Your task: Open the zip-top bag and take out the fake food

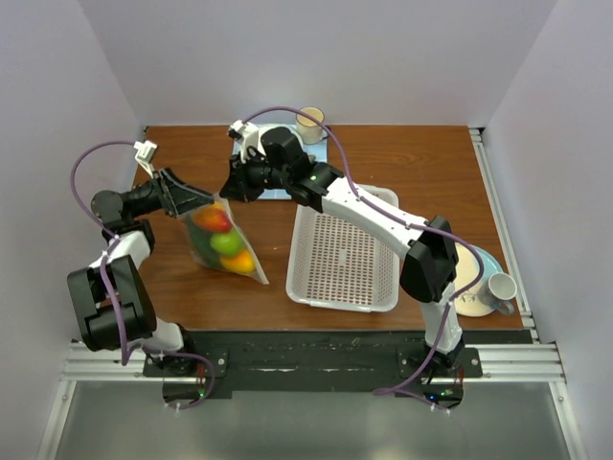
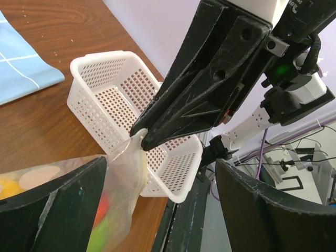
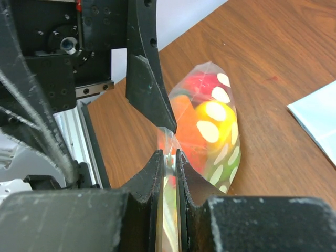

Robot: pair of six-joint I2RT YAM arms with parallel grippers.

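The zip-top bag (image 1: pixel 230 251) hangs tilted over the left half of the table, its lower corner near the wood. The fake food (image 1: pixel 222 238) inside it shows red, green and orange pieces. My right gripper (image 1: pixel 230 184) is shut on the bag's top edge; the right wrist view shows its fingers pinching the white zip strip (image 3: pixel 169 160), with the food (image 3: pixel 210 121) beyond. My left gripper (image 1: pixel 192 201) is open, with its jaws wide apart astride the bag's top (image 2: pixel 123 173). In the left wrist view the right gripper's tip (image 2: pixel 140 137) holds the bag's corner.
A white perforated basket (image 1: pixel 299 273) stands just right of the bag and shows in the left wrist view (image 2: pixel 100 79). A blue cloth (image 2: pixel 21 68) lies at the back under the right arm. A cup (image 1: pixel 309 123) stands at the back. A plate and a mug (image 1: pixel 500 287) are at the right.
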